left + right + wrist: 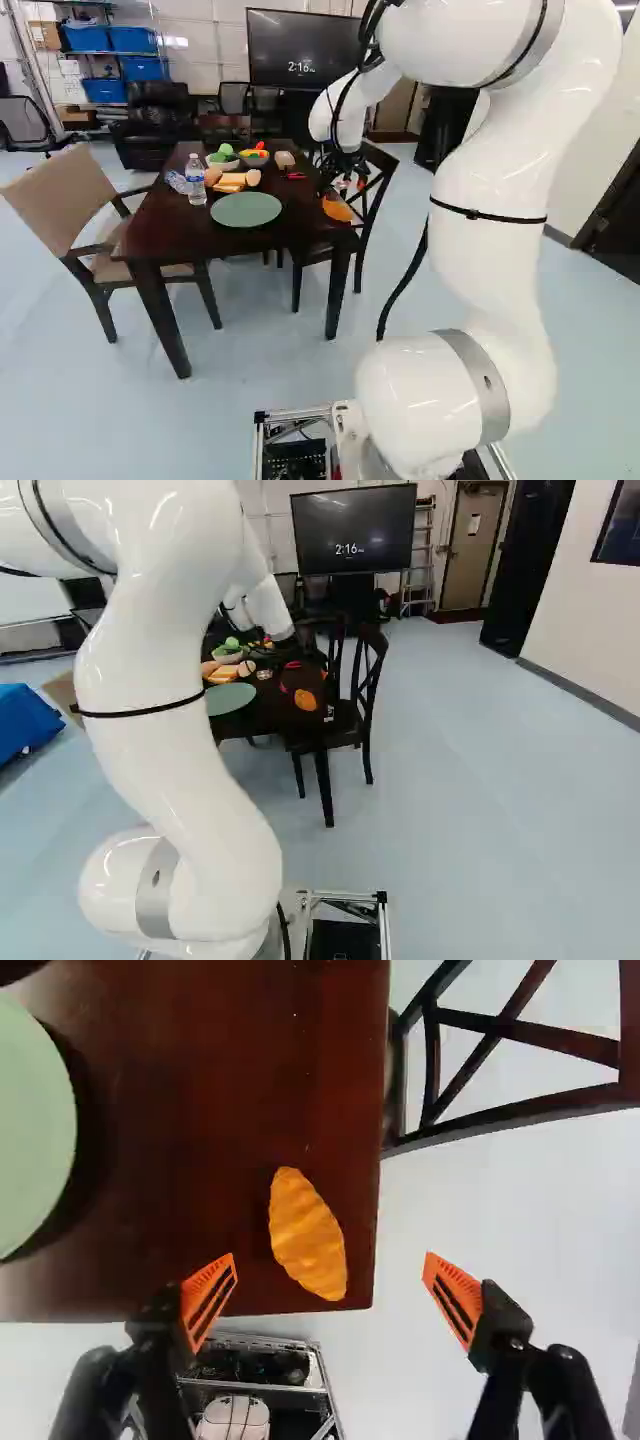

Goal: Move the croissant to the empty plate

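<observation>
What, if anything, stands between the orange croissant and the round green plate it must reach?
Nothing visible does: in the wrist view, only dark wooden tabletop shows between the ridged orange croissant and the round pale-green plate.

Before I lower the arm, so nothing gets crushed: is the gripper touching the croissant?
Apart. The wrist view shows the gripper open, with a plain gap between the croissant and each orange pad.

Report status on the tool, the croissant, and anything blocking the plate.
Tool open, gripping nothing. Croissant near the table corner, ahead of the tool. No obstacle seen between croissant and green plate.
</observation>
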Tool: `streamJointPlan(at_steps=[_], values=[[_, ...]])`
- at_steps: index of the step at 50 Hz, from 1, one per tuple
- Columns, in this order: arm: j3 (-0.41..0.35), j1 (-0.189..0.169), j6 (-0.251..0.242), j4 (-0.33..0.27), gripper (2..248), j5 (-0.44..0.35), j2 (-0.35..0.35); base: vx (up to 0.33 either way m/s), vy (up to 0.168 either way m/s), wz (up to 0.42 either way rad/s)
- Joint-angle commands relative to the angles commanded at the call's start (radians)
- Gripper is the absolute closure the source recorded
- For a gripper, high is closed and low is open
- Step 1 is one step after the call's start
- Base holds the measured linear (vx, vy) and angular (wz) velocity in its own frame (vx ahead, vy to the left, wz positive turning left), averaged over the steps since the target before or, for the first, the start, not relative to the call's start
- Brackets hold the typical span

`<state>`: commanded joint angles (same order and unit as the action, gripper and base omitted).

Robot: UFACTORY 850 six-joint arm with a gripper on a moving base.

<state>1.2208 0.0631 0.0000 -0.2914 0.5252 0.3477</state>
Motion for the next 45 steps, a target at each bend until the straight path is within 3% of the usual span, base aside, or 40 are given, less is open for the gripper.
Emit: streamJointPlan(at_steps=[19, 45], values=[[0.022, 0.012, 0.000, 0.000, 3, 0.000, 0.059, 0.000, 0.000, 0.000], [0.022, 0.012, 0.000, 0.000, 3, 0.000, 0.059, 0.000, 0.000, 0.000]])
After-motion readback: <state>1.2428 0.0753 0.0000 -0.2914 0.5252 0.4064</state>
